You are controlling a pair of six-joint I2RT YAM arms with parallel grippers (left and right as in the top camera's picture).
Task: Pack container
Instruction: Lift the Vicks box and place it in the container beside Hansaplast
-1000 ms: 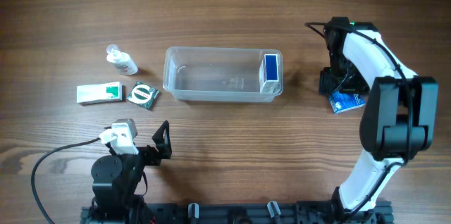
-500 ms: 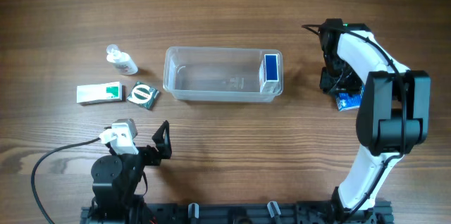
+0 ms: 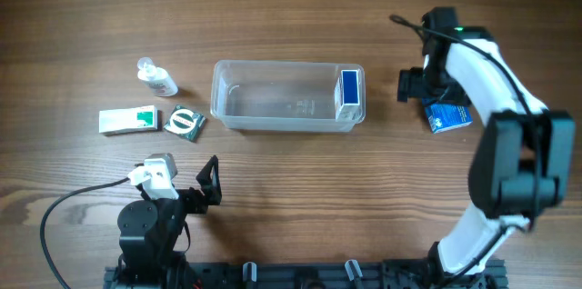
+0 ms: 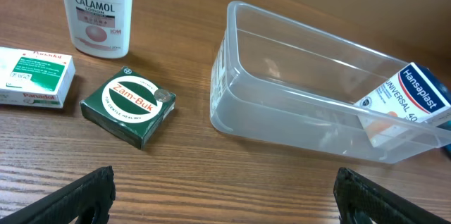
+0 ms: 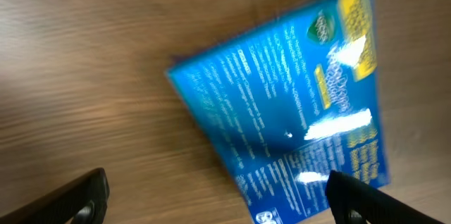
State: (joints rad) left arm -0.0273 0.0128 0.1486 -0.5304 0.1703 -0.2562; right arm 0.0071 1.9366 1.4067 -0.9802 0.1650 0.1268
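Fingers on the left arm [image 4: 77, 196] stood apart and empty, nearest the base. Beyond them the container [image 3: 273, 64] sat mid-surface, open side up, its long axis running left to right, with a blue-and-white box [image 3: 348, 91] upright at its right end. The right fingers [image 5: 70, 199] were spread near a blue packet [image 3: 449, 118]. The brown wood-grain surface [image 3: 291, 7] filled every view.

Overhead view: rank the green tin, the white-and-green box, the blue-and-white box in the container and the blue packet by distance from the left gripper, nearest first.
1. green tin, just beyond the left gripper, slightly left.
2. white-and-green box, farther left.
3. blue-and-white box, at the container's right end.
4. blue packet, far right.
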